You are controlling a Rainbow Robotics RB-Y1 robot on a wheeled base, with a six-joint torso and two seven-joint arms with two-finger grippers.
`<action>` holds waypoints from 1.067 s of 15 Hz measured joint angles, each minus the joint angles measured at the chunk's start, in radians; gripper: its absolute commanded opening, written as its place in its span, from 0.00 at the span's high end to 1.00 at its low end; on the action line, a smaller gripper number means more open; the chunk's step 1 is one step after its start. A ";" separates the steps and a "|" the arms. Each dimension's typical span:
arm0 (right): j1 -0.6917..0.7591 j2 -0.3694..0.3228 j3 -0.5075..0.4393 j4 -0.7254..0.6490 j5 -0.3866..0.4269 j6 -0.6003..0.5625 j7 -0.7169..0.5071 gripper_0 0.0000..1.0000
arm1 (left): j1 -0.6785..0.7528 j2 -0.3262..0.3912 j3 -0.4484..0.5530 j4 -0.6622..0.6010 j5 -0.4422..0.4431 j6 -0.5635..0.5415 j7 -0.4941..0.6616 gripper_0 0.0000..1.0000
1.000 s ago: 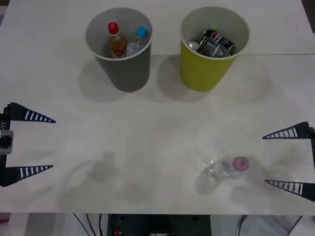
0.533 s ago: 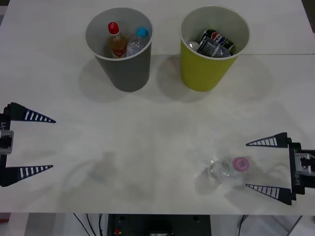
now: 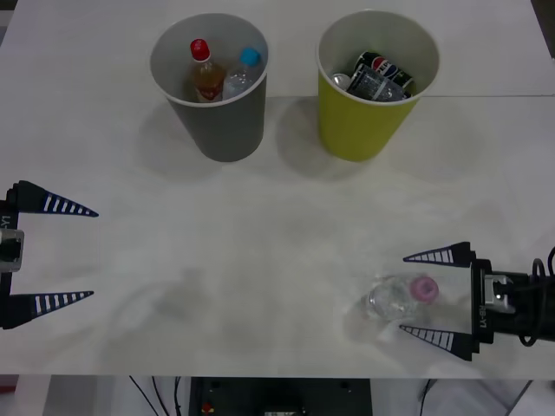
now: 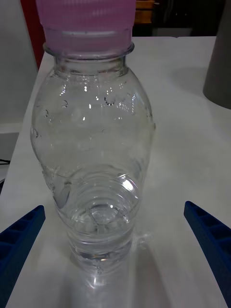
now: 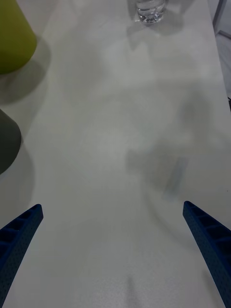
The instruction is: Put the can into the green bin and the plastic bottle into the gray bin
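R gripper (image 3: pixel 418 295) fingers spread either side of plastic bottle (image 3: pixel 397 297); L gripper (image 3: pixel 78 253) fingers spread.

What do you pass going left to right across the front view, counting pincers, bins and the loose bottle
left pincer → gray bin → green bin → plastic bottle; the right pincer brackets the bottle, so its place is unclear.

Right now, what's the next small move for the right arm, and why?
Probably close the right end effector on the plastic bottle: its open fingers already sit on either side of the bottle standing on the table, not yet touching it.
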 measured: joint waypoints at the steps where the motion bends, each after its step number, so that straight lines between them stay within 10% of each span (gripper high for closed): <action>1: -0.013 0.018 0.003 0.025 0.000 -0.011 0.006 0.00 | 0.000 0.000 0.000 0.000 0.000 0.000 0.000 0.00; 9: -0.077 0.081 0.029 0.139 0.000 -0.057 0.050 0.01 | 0.000 0.000 0.000 0.000 0.000 0.000 0.000 0.00; 10: -0.077 0.082 0.030 0.139 0.000 -0.057 0.052 0.25 | 0.000 0.000 0.000 0.000 0.000 0.000 0.000 0.00; 11: -0.077 0.082 0.031 0.139 0.000 -0.057 0.054 0.77 | 0.000 0.000 0.000 0.000 0.000 0.000 0.000 0.00; 12: -0.077 0.082 0.032 0.140 0.000 -0.057 0.055 0.98 | 0.000 0.000 0.000 0.000 0.000 0.000 0.000 0.00; 16: -0.079 0.082 0.032 0.140 0.000 -0.057 0.049 1.00 | 0.000 0.000 0.000 0.000 0.000 0.000 0.000 0.00</action>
